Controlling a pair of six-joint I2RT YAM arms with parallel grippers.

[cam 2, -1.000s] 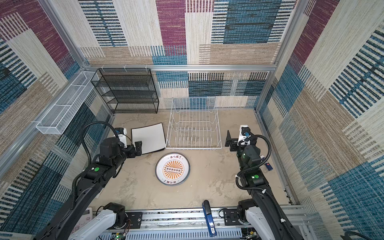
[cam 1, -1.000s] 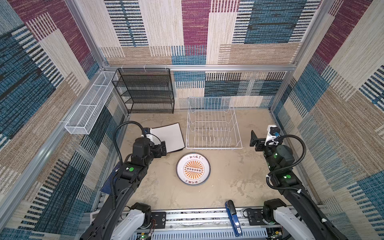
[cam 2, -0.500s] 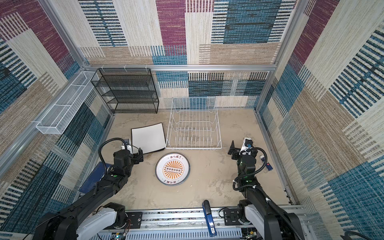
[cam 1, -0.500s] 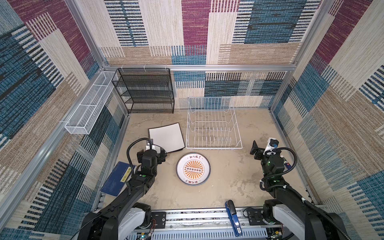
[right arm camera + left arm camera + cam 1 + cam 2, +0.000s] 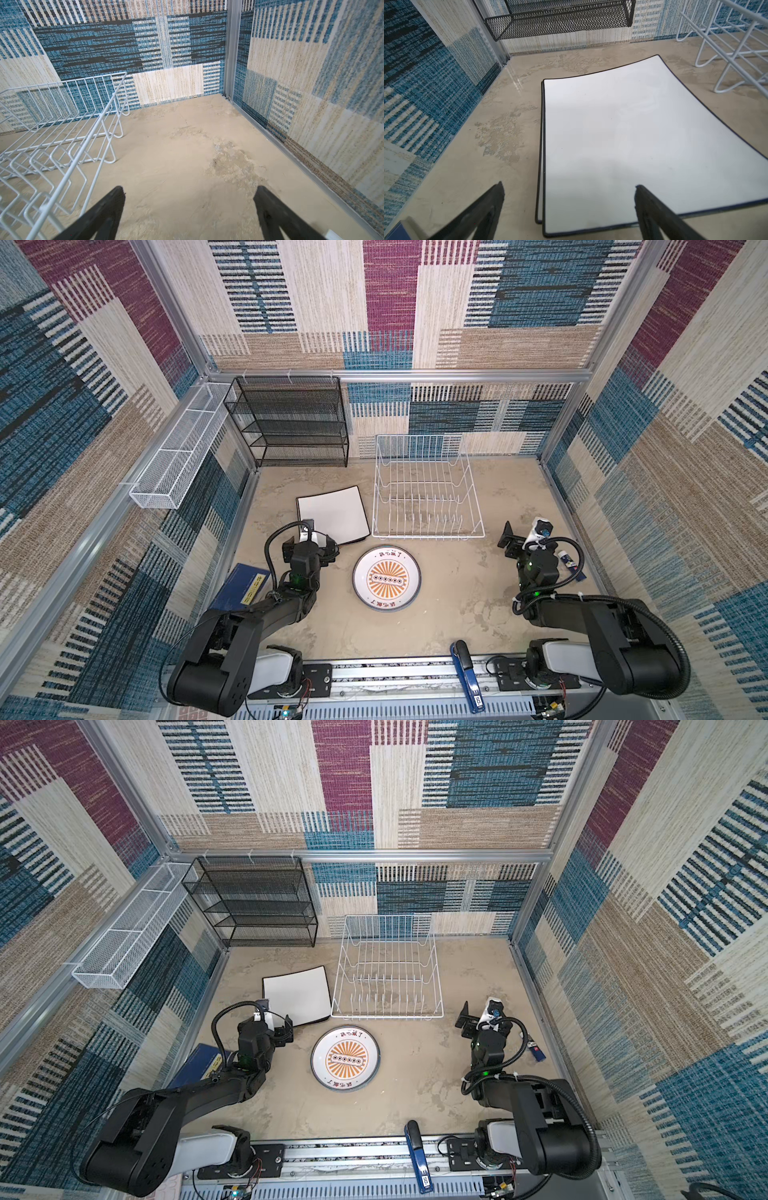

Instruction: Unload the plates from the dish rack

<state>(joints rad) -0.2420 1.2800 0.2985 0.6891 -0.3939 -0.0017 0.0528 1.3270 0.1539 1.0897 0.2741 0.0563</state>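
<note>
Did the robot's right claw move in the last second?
Yes. The right gripper drew back toward the front, away from the dish rack's front corner.

Left arm point(image 5: 232, 626) & right arm point(image 5: 615, 626) are wearing matte blk shells w/ rounded joints; white base housings point(image 5: 272, 668), green LEDs point(image 5: 296, 578) glowing, blk cables point(image 5: 270, 543) looping at wrists. Left gripper point(image 5: 569, 185) & right gripper point(image 5: 189, 188) are showing blk tapered fingers.

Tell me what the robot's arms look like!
The left arm and right arm are chunky and black with white bases. Black cables loop over the wrists, near small green lights. The left tool and right tool have slim black fingers.
</note>
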